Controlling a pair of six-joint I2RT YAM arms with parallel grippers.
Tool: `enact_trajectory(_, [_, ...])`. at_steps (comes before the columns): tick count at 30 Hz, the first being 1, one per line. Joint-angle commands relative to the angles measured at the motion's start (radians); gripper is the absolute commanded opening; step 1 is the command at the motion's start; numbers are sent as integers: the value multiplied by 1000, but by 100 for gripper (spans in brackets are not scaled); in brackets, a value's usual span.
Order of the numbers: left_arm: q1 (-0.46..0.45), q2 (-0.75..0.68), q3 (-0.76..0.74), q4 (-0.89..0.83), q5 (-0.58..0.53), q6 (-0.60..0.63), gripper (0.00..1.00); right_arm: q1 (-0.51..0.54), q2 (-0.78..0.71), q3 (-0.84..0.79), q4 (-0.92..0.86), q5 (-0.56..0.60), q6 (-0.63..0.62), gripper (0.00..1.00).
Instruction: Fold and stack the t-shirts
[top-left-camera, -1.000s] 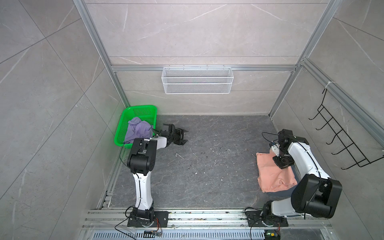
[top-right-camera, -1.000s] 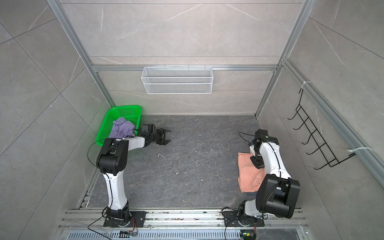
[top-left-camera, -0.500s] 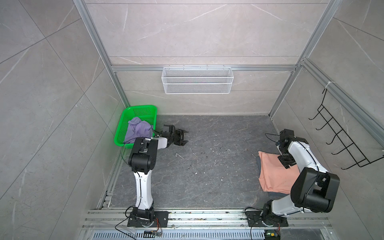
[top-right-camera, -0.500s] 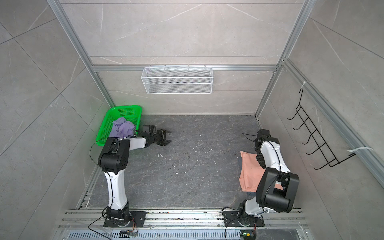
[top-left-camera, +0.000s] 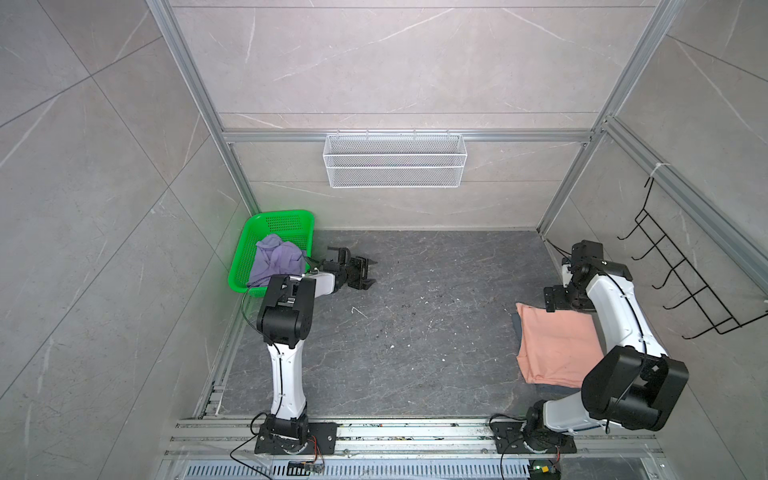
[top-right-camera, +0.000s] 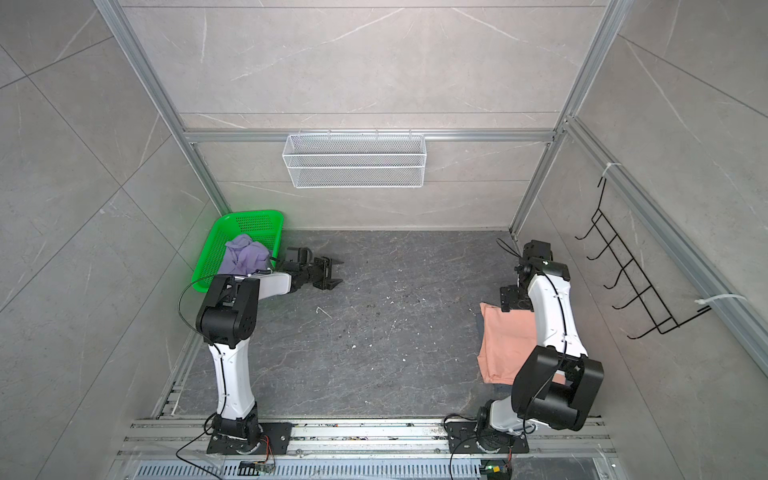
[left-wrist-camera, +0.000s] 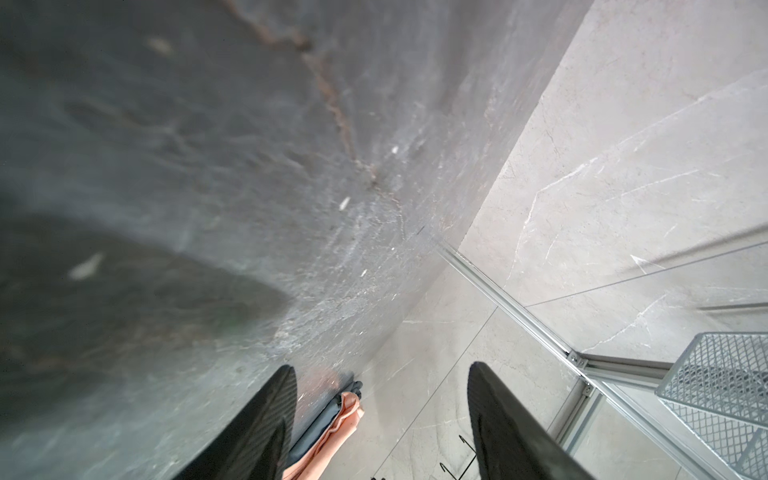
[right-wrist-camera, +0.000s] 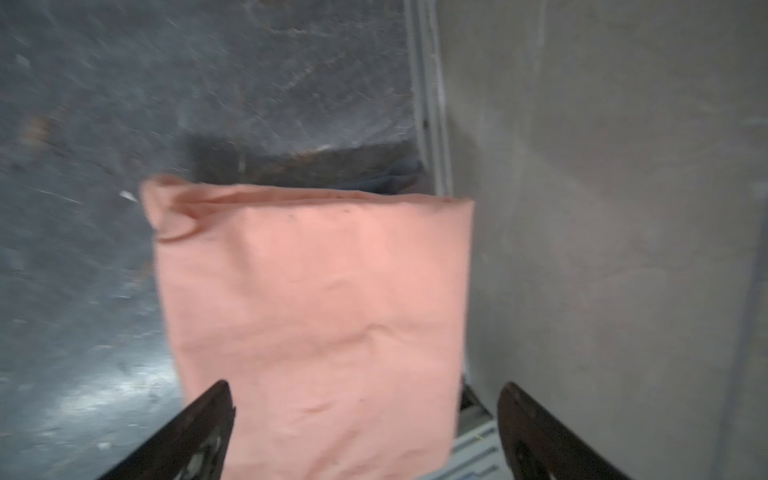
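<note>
Crumpled lavender cotton t-shirt (top-left-camera: 276, 257) sits in green perforated plastic basket (top-left-camera: 286, 217) — just behind the left gripper (top-left-camera: 374, 273), the nearer one, jaws apart, empty, pointing away. Well apart, the right gripper (right-wrist-camera: 365, 388) — wide, empty, at folded peach-pink t-shirt (top-left-camera: 557, 345).

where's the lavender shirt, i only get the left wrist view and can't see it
observer: The lavender shirt lies crumpled in the green basket, behind the left claw.
operator: is the right claw gripping the peach one
observer: No, the right claw is open, hovering over the peach shirt.
operator: is that shirt folded
observer: Yes, it is folded into a flat rectangle.
</note>
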Motion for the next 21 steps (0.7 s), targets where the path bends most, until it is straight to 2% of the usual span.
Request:
enact_trajectory(1, [6,-47,32,-33,27,73,68,12,-80,-102,96,-278,269,99])
enact_trajectory(4, [4,-85,48,-81,42,176,68,38,-206,-222,277,-345,414,100])
enact_trajectory(8, [-5,-162,76,-200,48,367,69,76,-314,-283,382,-347,496,100])
enact_trajectory(11, [-10,-254,77,-326,-2,529,79,126,-390,-312,432,-326,512,99])
enact_trajectory(14, [-10,-372,37,-427,-91,658,91,198,-463,-345,456,-240,519,99])
enact_trajectory(16, [-10,-476,-21,-483,-191,743,99,237,-510,-381,476,-200,531,100])
enact_trajectory(21, [-11,-760,-187,-584,-470,902,100,306,-599,-468,514,-168,555,100])
